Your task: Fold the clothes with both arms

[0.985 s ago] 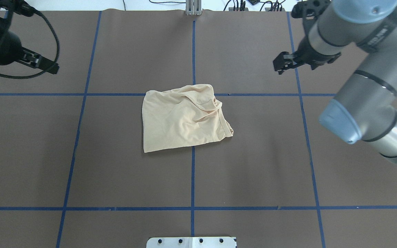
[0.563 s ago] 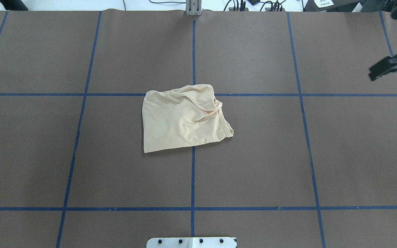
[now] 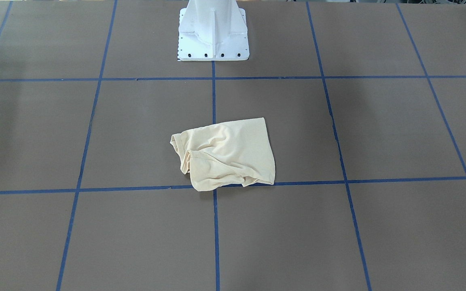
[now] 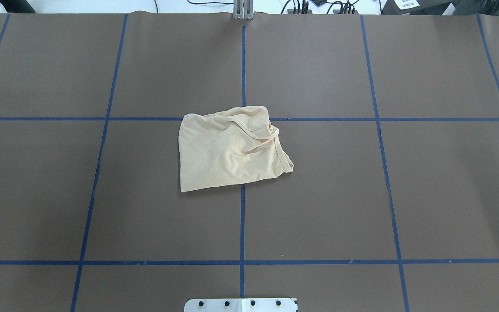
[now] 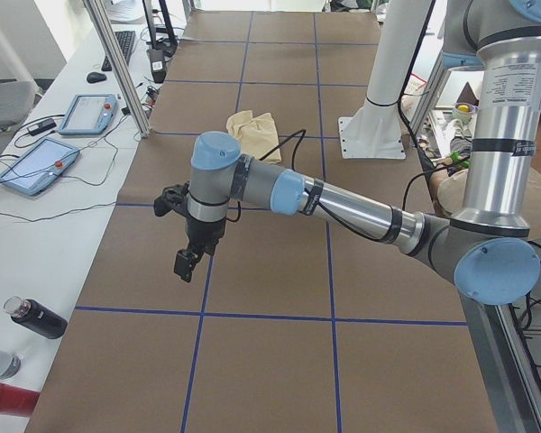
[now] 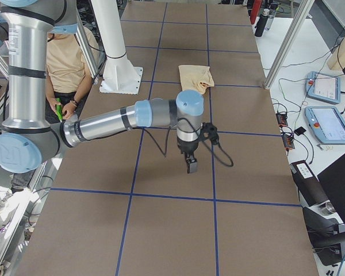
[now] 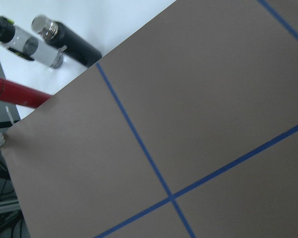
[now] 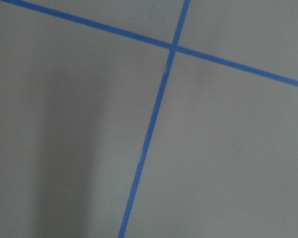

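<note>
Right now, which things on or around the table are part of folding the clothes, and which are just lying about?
For the job:
the cream shirt
the left pincer
the right pincer

Just lying about:
the black bottle
the red bottle
the clear bottle
the tablet controller

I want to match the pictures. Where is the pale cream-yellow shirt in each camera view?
Exterior front-facing: pale cream-yellow shirt at centre, slightly below the middle.
Overhead exterior: the shirt at centre, slightly above the middle.
Exterior left: the shirt at upper middle, beyond the near arm.
Exterior right: the shirt at upper middle.
Left wrist-mounted: not in it.
Right wrist-mounted: not in it.
Landmark: white pedestal base, in all four exterior views.
</note>
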You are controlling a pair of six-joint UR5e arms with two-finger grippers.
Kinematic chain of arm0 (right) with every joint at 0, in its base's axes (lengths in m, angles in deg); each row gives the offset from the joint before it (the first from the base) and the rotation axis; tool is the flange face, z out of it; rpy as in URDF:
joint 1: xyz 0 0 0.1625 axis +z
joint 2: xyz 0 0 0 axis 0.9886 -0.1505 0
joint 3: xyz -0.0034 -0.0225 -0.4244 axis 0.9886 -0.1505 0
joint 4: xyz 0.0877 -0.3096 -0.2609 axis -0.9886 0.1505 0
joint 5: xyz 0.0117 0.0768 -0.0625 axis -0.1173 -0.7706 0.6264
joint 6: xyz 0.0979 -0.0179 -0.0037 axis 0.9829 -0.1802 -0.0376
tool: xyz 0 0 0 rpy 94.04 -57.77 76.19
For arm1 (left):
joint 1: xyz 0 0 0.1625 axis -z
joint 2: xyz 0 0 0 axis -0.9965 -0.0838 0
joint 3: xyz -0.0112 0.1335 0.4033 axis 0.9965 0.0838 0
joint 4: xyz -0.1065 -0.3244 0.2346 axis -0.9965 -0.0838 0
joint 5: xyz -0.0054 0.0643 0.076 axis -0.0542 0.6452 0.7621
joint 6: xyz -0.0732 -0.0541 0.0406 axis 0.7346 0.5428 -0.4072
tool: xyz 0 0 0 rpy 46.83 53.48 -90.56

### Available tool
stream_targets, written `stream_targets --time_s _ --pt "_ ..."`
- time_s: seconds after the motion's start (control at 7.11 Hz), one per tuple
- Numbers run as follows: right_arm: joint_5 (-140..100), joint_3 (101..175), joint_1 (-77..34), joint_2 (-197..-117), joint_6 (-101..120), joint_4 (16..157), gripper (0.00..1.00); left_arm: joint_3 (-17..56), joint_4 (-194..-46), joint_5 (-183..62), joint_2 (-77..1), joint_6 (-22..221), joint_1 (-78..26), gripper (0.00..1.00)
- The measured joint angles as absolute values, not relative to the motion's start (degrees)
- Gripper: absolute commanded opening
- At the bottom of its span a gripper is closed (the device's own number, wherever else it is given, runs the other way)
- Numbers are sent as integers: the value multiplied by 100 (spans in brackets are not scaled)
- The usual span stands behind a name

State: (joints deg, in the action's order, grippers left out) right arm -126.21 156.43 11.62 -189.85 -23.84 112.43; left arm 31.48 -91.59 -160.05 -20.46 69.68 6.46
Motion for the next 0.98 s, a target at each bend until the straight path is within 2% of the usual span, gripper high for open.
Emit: stream_targets --time_s 0.28,0.98 --pt "-12607 15611 1258 -19144 -2108 11077 100 2785 -9165 -16190 -1844 6956 670 100" --pt "-12370 15593 635 -19180 -1327 10564 100 2769 -9165 -17247 -1440 7021 655 100"
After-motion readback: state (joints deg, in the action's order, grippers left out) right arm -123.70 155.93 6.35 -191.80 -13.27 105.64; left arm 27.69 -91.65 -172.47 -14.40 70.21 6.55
